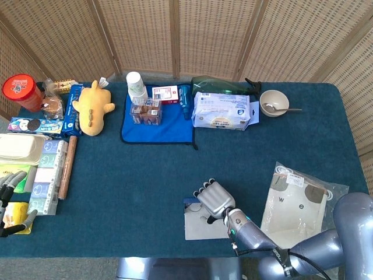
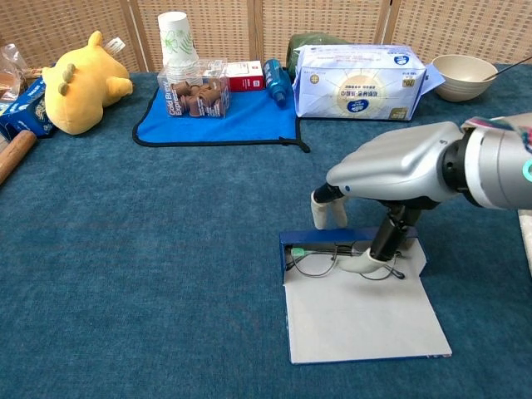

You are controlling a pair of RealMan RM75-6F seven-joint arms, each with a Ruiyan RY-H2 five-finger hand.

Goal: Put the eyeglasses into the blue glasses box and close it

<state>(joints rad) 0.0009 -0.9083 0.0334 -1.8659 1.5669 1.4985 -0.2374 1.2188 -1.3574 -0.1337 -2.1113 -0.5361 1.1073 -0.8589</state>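
Note:
The blue glasses box (image 2: 288, 243) lies open on the dark cloth, its pale lid (image 2: 366, 320) flat towards me. The thin-framed eyeglasses (image 2: 312, 264) lie inside the tray. My right hand (image 2: 391, 166) hovers over the box; one fingertip (image 2: 366, 264) presses down on the right part of the glasses, while other fingers (image 2: 328, 212) hang behind the box's far wall. In the head view the right hand (image 1: 214, 200) covers only part of the box (image 1: 201, 224). My left hand (image 1: 10, 195) shows at the far left edge, fingers spread, holding nothing.
A plastic bag (image 1: 297, 201) lies just right of the box. At the back stand a tissue pack (image 2: 357, 83), a bowl (image 2: 464, 76), a blue mat (image 2: 233, 116) with a paper cup (image 2: 174, 37), and a yellow plush (image 2: 79, 79).

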